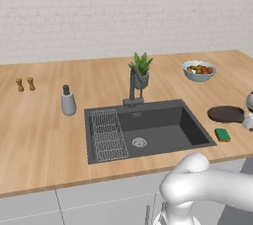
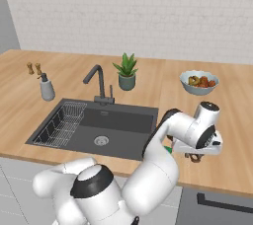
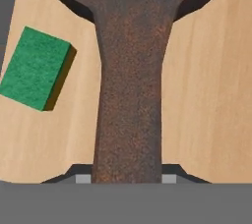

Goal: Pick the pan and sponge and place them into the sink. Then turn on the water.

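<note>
a: the pan sits near the bench's front edge, right of the sink. the fingers straddle its handle; clamped or not, i cannot tell.

b: a grip that far out could let it tip. sponge lies just beside; the basin offers open room.

Open basin in the sink, bare around the drain; wire rack taking up the left end. Faucet rising at the back rim, potted plant just behind it. On the bench right of the sink, pan and sponge near each other, a strip of bare wood between. Fruit bowl well back. Soap bottle and two shakers far left, wide bare wood in front.
</note>
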Controlling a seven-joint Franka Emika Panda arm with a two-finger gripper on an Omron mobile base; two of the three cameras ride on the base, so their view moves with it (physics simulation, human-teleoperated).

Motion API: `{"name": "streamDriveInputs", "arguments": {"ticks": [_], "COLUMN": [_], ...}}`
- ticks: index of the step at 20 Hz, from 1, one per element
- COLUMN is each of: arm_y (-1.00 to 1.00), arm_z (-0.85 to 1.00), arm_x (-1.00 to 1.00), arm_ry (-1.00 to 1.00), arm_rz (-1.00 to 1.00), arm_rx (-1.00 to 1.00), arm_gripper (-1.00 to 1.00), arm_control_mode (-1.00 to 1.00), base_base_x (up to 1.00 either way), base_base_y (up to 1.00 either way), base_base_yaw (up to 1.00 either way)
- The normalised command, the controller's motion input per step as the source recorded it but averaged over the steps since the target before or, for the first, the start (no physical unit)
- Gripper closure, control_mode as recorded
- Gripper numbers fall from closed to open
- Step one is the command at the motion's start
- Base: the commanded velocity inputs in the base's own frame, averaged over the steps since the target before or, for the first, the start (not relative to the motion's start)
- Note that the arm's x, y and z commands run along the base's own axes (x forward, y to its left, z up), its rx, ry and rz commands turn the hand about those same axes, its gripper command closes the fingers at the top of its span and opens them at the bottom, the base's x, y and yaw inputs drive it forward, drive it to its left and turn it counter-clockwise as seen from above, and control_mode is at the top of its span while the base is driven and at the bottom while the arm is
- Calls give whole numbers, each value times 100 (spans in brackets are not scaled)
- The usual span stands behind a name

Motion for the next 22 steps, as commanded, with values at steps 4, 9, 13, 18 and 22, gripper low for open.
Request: {"name": "streamDriveInputs", "arguments": {"ticks": [4, 9, 13, 18, 22], "arm_y": [41, 47, 47, 57, 90], "arm_z": [44, 49, 58, 34, -3], "arm_x": [0, 0, 0, 0, 0], "arm_ry": [-15, -9, -7, -4, 0], "arm_rz": [10, 7, 9, 14, 26], "arm_rx": [6, 5, 7, 6, 0], "arm_gripper": [100, 100, 100, 100, 100], "arm_control_mode": [-100, -100, -100, -100, -100], "base_base_x": [0, 0, 0, 0, 0], "base_base_y": [0, 0, 0, 0, 0], "base_base_yaw": [0, 0, 0, 0, 0]}}
